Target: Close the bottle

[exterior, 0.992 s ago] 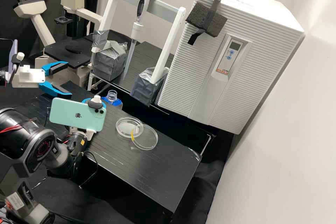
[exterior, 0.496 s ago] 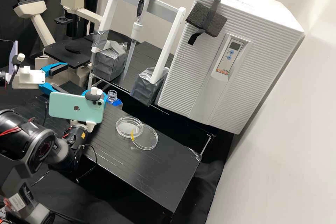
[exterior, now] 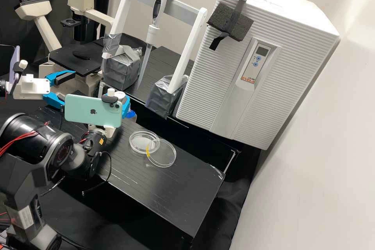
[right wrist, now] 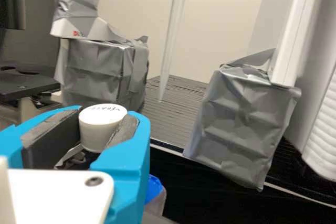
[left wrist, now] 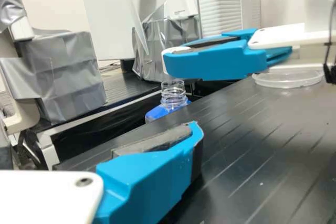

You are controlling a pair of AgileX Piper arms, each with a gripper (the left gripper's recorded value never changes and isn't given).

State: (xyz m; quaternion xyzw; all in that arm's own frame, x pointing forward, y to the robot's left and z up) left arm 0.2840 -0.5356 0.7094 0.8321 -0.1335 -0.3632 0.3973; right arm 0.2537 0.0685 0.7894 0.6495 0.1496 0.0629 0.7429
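The small clear bottle (left wrist: 172,95) with a blue shoulder stands open-necked at the back edge of the black bench (exterior: 172,191). In the high view just a bit of its blue shoulder (exterior: 132,115) peeks out under my right gripper (exterior: 120,103). That gripper (right wrist: 102,129) is shut on a white cap (right wrist: 102,123) and hangs directly above the bottle (right wrist: 154,195); the left wrist view shows it (left wrist: 220,59) just over the neck, apart from it. My left gripper (exterior: 67,88) is open to the left of the bottle, one finger (left wrist: 157,166) low over the bench.
Two clear petri dishes (exterior: 144,141) (exterior: 162,153) lie overlapping mid-bench. Behind the bottle stands a pipette (exterior: 150,35) on a white rack weighted with taped blocks (exterior: 162,94). A ribbed white appliance (exterior: 254,58) is at the right, a microscope (exterior: 74,15) at the back left.
My right gripper with the cap has moved back and to the right, ending above the bottle and covering its neck in the high view. The left gripper has hardly moved.
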